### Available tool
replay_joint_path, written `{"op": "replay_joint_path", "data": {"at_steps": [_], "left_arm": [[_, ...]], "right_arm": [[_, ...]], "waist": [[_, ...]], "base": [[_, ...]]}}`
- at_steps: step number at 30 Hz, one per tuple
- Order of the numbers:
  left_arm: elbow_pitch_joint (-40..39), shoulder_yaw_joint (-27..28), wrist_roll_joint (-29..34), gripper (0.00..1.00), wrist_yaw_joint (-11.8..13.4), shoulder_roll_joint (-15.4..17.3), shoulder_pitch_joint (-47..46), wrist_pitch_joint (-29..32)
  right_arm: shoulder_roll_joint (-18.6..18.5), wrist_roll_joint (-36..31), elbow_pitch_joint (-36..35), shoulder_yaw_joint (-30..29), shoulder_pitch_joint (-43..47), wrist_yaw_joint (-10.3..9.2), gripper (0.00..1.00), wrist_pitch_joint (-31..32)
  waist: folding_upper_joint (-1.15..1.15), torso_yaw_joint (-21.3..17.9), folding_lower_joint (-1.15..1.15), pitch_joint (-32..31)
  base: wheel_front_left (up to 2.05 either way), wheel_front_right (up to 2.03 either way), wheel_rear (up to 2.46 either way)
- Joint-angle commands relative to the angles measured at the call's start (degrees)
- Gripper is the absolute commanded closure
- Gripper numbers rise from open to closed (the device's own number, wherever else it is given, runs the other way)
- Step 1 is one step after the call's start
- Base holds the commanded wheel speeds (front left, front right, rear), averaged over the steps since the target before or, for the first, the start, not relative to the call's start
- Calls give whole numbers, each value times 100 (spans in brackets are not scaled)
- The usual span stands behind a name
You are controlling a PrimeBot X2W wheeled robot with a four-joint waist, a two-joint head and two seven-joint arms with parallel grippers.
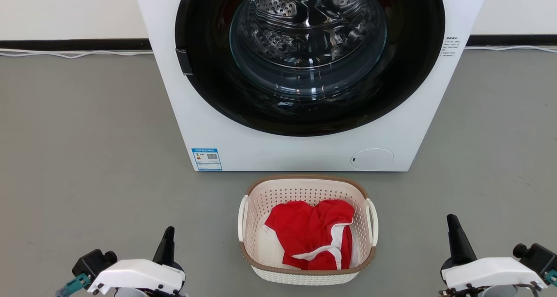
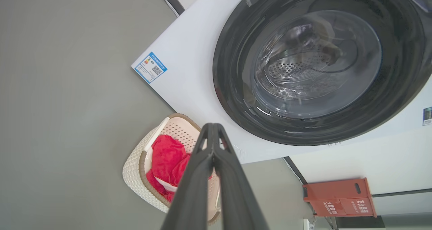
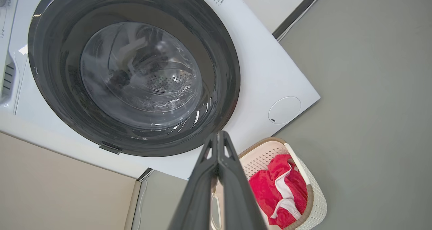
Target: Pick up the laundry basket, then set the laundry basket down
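The cream perforated laundry basket (image 1: 307,188) with its brown rim stands on the grey floor just in front of the washing machine, a red and white garment (image 1: 315,236) lying inside it. It also appears as the laundry basket (image 2: 135,166) in the left wrist view and the laundry basket (image 3: 315,196) in the right wrist view. My left gripper (image 1: 169,232) is held well up to the basket's left, fingers pressed together and empty. Off to the basket's right my right gripper (image 1: 451,221) is likewise shut with nothing in it. Both are well apart from the white loop handles.
The white washing machine (image 1: 304,153) with a round dark glass door stands right behind the basket. Cables run along the wall base at the back. A red box (image 2: 339,198) stands by the wall beside the machine. Open grey floor lies on both sides.
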Motion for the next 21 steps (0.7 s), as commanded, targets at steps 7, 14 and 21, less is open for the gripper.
{"op": "replay_joint_path", "data": {"at_steps": [7, 14, 21], "left_arm": [[-294, 221, -493, 100, -124, 45, -123, 153], [-415, 329, -935, 100, -206, 41, -114, 287], [-507, 411, -1266, 100, -267, 38, -108, 388]], "right_arm": [[-34, 623, -236, 30, -256, 24, 100, 149], [-36, 1200, -292, 11, -272, 27, 100, 281], [-37, 1633, -334, -4, -284, 29, 100, 380]], "waist": [[0, -25, 0, -17], [0, -54, 0, -35], [0, -75, 0, -49]], "base": [[0, 0, 0], [0, 0, 0], [0, 0, 0]]}}
